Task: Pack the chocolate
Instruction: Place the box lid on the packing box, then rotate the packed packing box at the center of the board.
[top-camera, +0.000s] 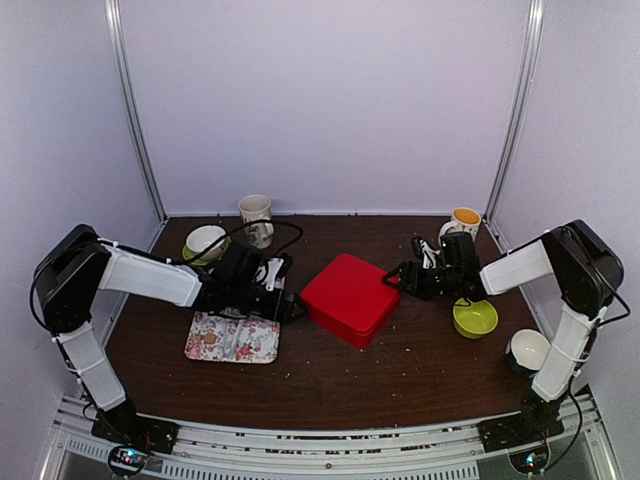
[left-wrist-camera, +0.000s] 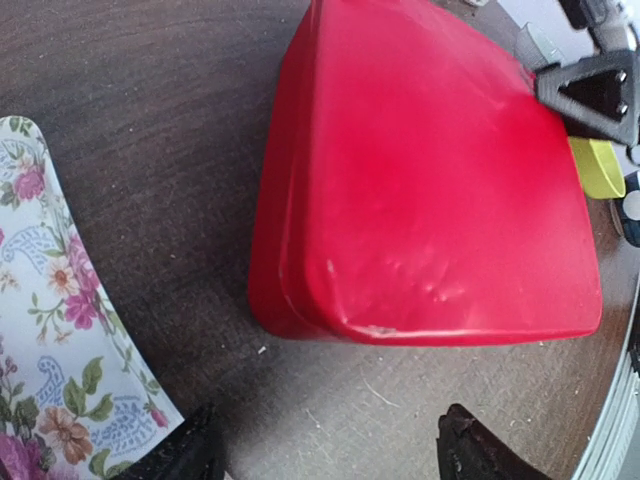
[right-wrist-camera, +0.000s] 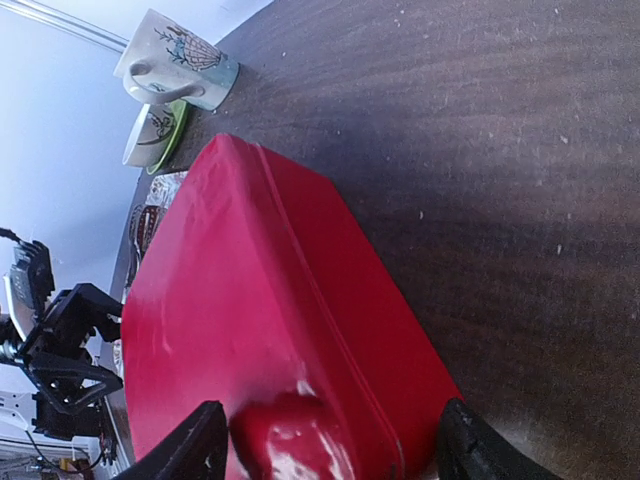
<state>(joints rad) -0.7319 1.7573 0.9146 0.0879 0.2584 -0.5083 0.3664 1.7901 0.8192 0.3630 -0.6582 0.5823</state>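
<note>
On the floral tray (top-camera: 255, 345), left of the wide-open left hand (left-wrist-camera: 325, 455), printed flowers.

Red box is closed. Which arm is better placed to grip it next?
Right, probably. The right gripper is open with a corner of the red box between its fingers; the left gripper, also open, sits short of it.

- A dark brown wood-grain table (top-camera: 330, 390) spans the whole enclosure, its top flecked with small pale specks.
- A plain pale back wall (top-camera: 320, 100) rises behind it, with matching side walls (top-camera: 50, 120) to the left and right.
- Slim metal posts (top-camera: 135, 110) run up the two rear corners, leaning slightly outward in the top view.
- A ribbed metal rail (top-camera: 320, 455) lines the table's near edge.
- The light is soft and even, with a faint violet cast on the walls.
</note>
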